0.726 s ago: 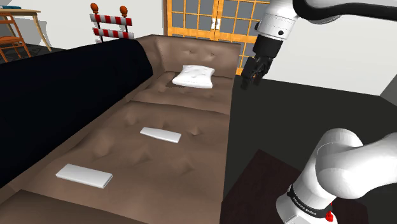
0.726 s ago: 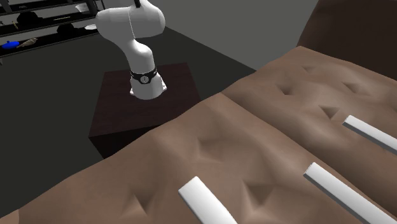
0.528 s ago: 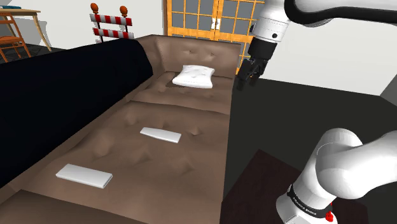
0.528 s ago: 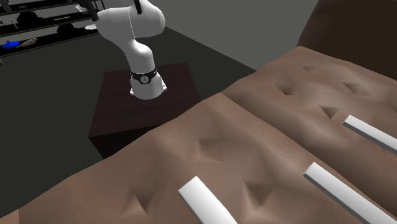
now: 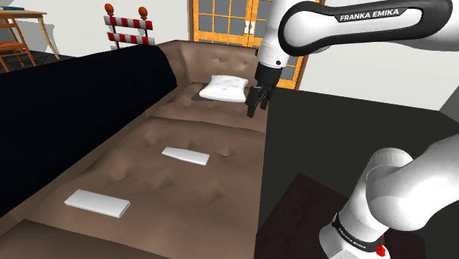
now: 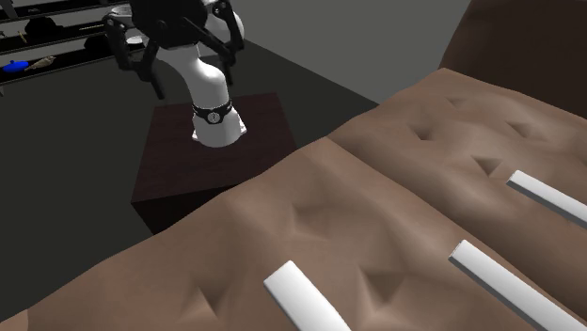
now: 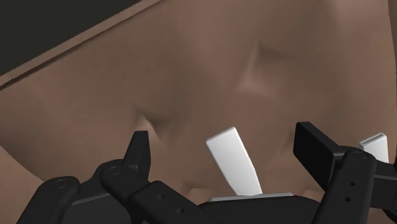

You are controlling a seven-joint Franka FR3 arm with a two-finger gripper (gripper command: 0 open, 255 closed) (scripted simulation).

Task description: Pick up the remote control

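Fingers stand wide apart, clasping nothing; gripper hangs in the air, well clear of the seat. Dead ahead, framed in the gap between the fingers, lies a flat white slab I take for the remote control; it rests flat on the brown tufted sofa, touching neither finger, near end hidden behind the gripper body. Long axis runs away from the hand, roughly square to the finger-to-finger line, far end slanting toward the sofa's front edge; judged: the jaws would close across its narrow width, little wrist turn needed, mostly descent. Plain white, no buttons drawn; cannot tell which end is the head. A second slab lies just outside one finger, same heading; risk of taking the wrong one. Shoulder view: gripper above the seat's front edge, near a white cushion; mid-seat slab and end slab lie toward that view's lower left, well apart from it; which one is the framed one, cannot tell.
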